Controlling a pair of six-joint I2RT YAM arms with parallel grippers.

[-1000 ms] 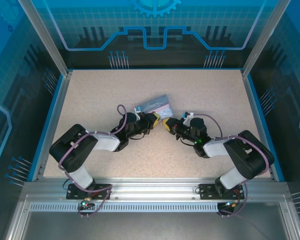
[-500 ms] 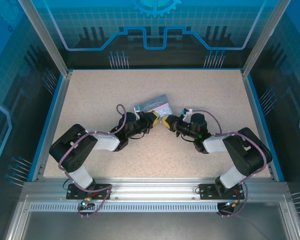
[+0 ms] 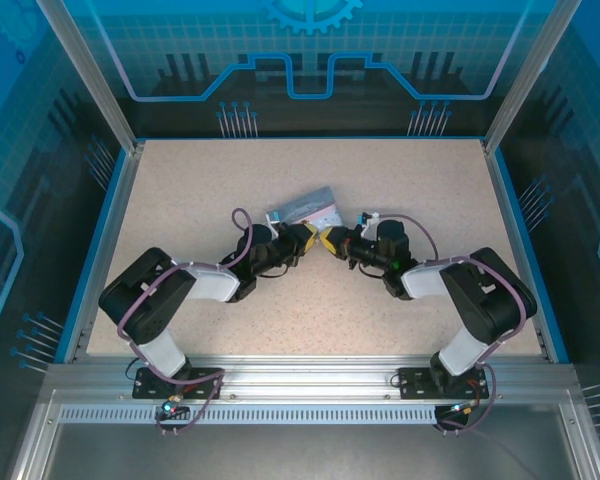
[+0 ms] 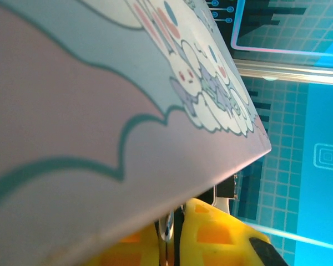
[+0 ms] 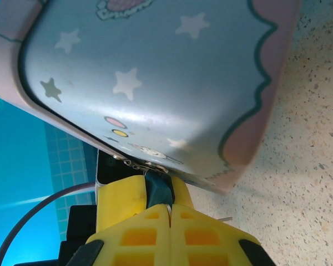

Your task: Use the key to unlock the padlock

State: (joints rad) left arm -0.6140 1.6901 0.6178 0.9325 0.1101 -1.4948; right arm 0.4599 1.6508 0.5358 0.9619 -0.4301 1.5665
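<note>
Just at the tin's (image 5: 155, 83) edge, the padlock (image 5: 158, 191) is pinched in the closed left hand (image 3: 308, 238). The right hand (image 5: 169, 213) is shut, tip to tip with it over the worktop (image 3: 180, 190); the key cannot be made out.

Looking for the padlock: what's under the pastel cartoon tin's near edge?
At the edge of the pale blue-and-pink cartoon tin, the left arm's shut yellow fingers pinch a dark teal piece beside a silvery clasp. The tin covers whatever lies beyond.
</note>
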